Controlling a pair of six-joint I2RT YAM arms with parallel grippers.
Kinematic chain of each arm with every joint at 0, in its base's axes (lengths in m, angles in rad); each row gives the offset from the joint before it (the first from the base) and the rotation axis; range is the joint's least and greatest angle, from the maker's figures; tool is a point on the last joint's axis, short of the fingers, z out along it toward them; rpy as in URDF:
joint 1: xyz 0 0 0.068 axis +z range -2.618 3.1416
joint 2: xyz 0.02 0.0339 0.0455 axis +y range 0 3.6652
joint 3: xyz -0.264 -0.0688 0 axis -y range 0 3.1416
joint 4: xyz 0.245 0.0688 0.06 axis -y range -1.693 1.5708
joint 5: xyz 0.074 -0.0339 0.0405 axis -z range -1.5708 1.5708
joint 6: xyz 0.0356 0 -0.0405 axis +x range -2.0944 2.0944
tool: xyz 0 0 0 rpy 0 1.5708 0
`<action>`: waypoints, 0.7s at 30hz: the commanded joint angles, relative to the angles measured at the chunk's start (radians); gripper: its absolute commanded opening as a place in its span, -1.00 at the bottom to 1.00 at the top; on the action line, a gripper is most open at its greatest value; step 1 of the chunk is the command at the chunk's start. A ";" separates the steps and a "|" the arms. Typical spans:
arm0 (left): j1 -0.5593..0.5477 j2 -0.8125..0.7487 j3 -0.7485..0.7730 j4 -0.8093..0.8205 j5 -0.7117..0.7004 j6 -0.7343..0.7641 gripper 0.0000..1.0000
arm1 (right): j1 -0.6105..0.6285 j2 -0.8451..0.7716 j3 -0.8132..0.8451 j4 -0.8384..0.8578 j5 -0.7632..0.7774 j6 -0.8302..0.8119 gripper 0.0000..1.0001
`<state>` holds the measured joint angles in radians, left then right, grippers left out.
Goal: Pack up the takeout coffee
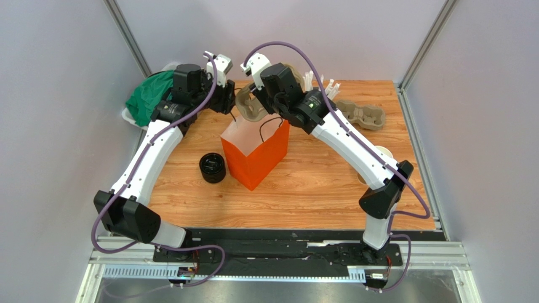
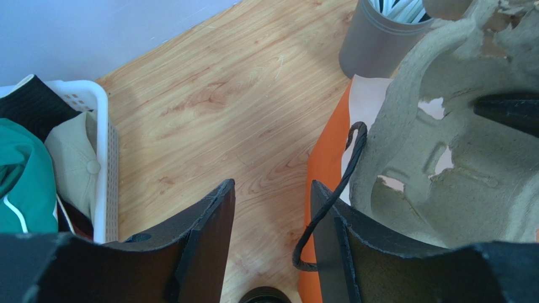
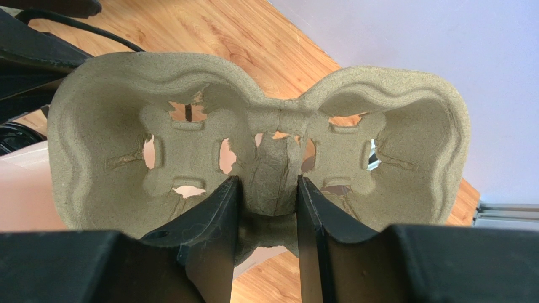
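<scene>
R gripper point(image 3: 267, 183) is clamped on the mid ridge of a pulp carrier point(image 3: 101, 126), which is held at the mouth of the orange bag point(image 1: 259, 156). L gripper point(image 2: 272, 186) is seen open, the bag's dark handle looped over its right finger into the gap btwn its fingers, just beside the bag rim. Black lid point(image 1: 212, 168) is set on the table point(image 1: 316, 189), just left of the bag. The cup cannot be located w/ certainty.

Black lid point(image 1: 212, 168): round, plastic, lying flat on the wood table point(image 1: 316, 189). It sits just beside the orange bag point(image 1: 259, 158), at the bag's 9 o'clock. Tan cup can't be made out.
</scene>
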<state>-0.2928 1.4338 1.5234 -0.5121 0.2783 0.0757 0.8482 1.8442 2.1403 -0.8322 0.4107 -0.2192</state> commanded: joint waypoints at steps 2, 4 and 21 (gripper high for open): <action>0.006 -0.036 -0.002 0.037 -0.007 -0.014 0.12 | 0.015 -0.043 -0.040 0.033 0.007 0.037 -0.59; 0.006 -0.030 -0.005 0.040 -0.016 -0.016 0.11 | 0.026 -0.053 -0.059 0.028 0.022 0.026 -0.59; 0.006 -0.015 -0.011 0.049 -0.048 -0.031 0.09 | 0.109 -0.071 -0.108 -0.035 0.083 -0.014 -0.60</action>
<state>-0.2924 1.4338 1.5166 -0.5049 0.2462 0.0635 0.9352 1.8393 2.0571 -0.8612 0.4534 -0.2150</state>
